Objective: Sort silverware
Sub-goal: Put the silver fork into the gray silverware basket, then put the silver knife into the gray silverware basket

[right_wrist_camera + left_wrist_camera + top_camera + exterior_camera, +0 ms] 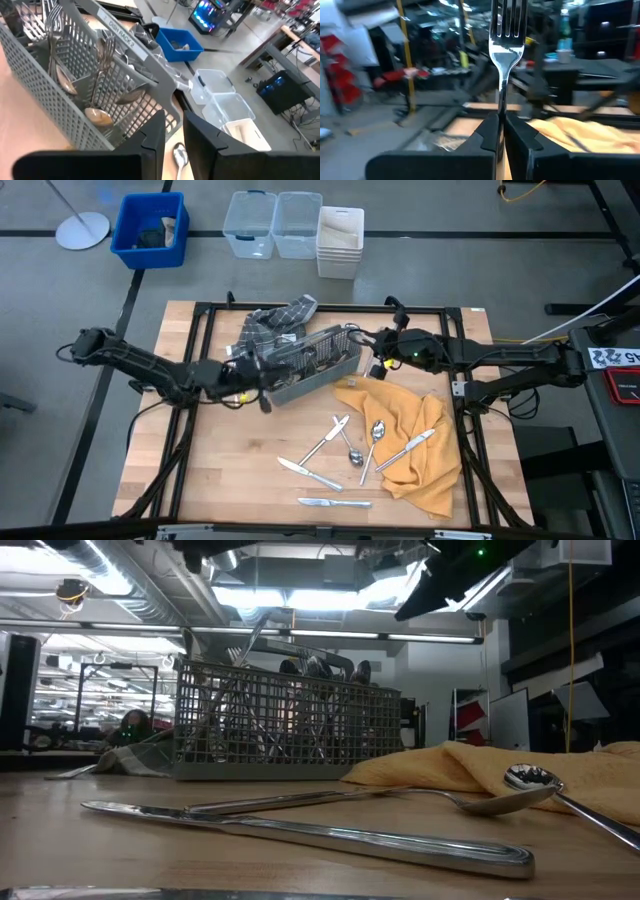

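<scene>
The left tool (500, 137) is pinching a fork (506, 40) by its handle, tines up, beside the grey mesh caddy (315, 365). The right tool (172, 132), its fingers a little apart and holding nothing, is at the caddy's other end. Other silverware (335, 455) lies on the desk (240, 470) and the orange cloth (425, 465).

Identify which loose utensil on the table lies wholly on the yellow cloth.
The knife near the yellow cloth's right side. The others, three spoons and three more knives, lie on or reach bare wood.
</scene>
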### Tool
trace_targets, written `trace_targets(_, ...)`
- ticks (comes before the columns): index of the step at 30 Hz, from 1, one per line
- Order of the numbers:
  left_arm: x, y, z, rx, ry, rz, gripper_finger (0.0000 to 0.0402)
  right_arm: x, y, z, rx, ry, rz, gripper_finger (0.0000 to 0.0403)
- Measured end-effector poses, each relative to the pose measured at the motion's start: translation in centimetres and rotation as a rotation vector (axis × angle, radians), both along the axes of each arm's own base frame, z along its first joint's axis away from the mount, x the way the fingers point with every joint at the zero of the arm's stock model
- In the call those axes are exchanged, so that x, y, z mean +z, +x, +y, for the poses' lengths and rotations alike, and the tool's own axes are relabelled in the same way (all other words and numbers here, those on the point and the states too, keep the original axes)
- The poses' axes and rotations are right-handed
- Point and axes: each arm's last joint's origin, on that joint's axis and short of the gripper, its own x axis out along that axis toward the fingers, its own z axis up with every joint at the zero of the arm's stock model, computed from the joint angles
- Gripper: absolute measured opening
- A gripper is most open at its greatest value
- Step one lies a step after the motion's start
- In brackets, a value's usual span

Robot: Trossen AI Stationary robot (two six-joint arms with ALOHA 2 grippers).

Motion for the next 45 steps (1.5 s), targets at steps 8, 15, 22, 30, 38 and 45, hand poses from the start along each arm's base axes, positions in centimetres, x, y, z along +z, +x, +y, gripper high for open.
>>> trace_targets(8, -2.1, 2.2, 2.7, 0.130, 0.012, 0.075, 0.0012, -0.4, -0.2, 0.0, -0.006, 0.016, 0.035, 0.0072)
trace_targets(15, -4.4, 3.7, 4.4, 0.201, -0.025, 0.150, 0.0012, -0.6, -0.3, 0.0, -0.006, 0.019, 0.067, 0.0072)
trace_targets(22, -6.5, 4.7, 4.3, 0.197, -0.084, 0.209, 0.0013, -0.9, -0.5, 0.1, -0.006, 0.023, 0.105, 0.0072)
trace_targets(30, -7.6, 5.0, 4.3, 0.215, -0.121, 0.248, 0.0013, -1.2, -0.7, 0.1, -0.025, 0.054, 0.120, 0.0072)
trace_targets(38, -7.8, 5.0, 4.2, 0.201, -0.119, 0.261, 0.0048, -2.1, -1.5, 0.2, -0.157, 0.232, 0.120, 0.0072)
trace_targets(45, -7.8, 5.0, 4.1, 0.196, -0.109, 0.271, 0.0105, -2.4, -1.8, 0.2, -0.227, 0.313, 0.102, 0.0072)
